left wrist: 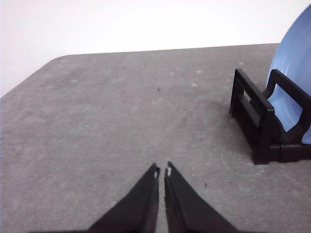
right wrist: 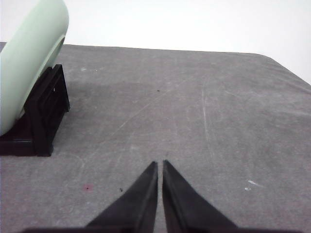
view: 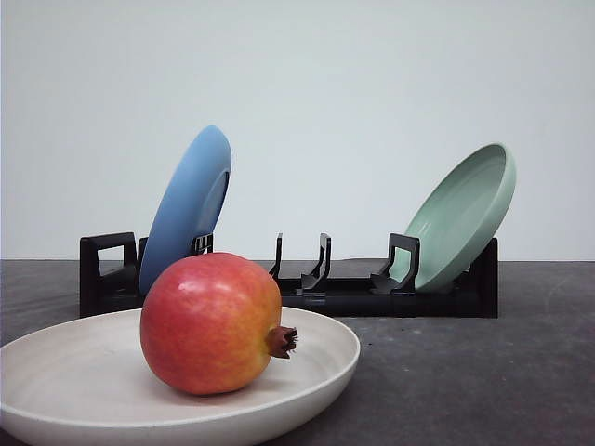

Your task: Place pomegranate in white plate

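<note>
The pomegranate [view: 212, 322], red with yellow-orange patches and its dark crown pointing right, rests inside the white plate [view: 56, 372] at the near left of the table in the front view. My left gripper [left wrist: 162, 171] is shut with nothing between its fingers, hovering over bare grey table beside the rack's left end. My right gripper [right wrist: 160, 164] is also shut and empty, over bare table beside the rack's right end.
A black dish rack [view: 344, 295] stands behind the plate. A blue plate [view: 186, 209] leans in its left end, a pale green plate [view: 462, 216] in its right end. The grey table [view: 465, 372] stretches to the right of the white plate.
</note>
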Robot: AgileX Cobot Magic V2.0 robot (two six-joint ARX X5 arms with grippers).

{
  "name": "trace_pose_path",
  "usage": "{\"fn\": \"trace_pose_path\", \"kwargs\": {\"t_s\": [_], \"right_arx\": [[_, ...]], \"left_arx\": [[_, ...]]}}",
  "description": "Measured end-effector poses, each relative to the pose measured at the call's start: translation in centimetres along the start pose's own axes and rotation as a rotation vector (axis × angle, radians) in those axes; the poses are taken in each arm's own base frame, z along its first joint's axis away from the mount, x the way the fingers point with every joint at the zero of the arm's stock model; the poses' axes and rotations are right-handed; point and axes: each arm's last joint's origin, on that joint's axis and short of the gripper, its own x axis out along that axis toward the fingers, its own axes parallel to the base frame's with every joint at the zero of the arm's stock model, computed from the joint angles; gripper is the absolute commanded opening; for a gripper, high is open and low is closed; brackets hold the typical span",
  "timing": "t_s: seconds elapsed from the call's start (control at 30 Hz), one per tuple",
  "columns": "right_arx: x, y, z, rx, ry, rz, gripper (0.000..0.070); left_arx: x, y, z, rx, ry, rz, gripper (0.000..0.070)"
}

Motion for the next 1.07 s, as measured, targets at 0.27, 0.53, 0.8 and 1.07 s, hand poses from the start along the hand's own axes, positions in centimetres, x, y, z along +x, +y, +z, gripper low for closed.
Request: {"fn": "trace_pose_path", "kwargs": {"t_s": [0.27, 0.53, 0.8, 1.07], "right_arx": [[0.0, 0.0, 0.01, 0.0, 0.0, 0.0, 0.0011], [0.0, 0.0, 0.0, 0.0, 0.0, 0.0, 0.0011], [0.0, 0.0, 0.0, 0.0, 0.0, 0.0, 0.0011], [0.0, 0.0, 0.01, 0.0, 0.0, 0.0, 0.0011]], "left_arx": [[0.0, 0.0, 0.0, 0.0, 0.0, 0.0, 0.0], [0.0, 0.0, 0.0, 0.0, 0.0, 0.0, 0.0], [0.0, 0.0, 0.0, 0.0, 0.0, 0.0, 0.0], [0.0, 0.0, 0.0, 0.0, 0.0, 0.0, 0.0]]}}
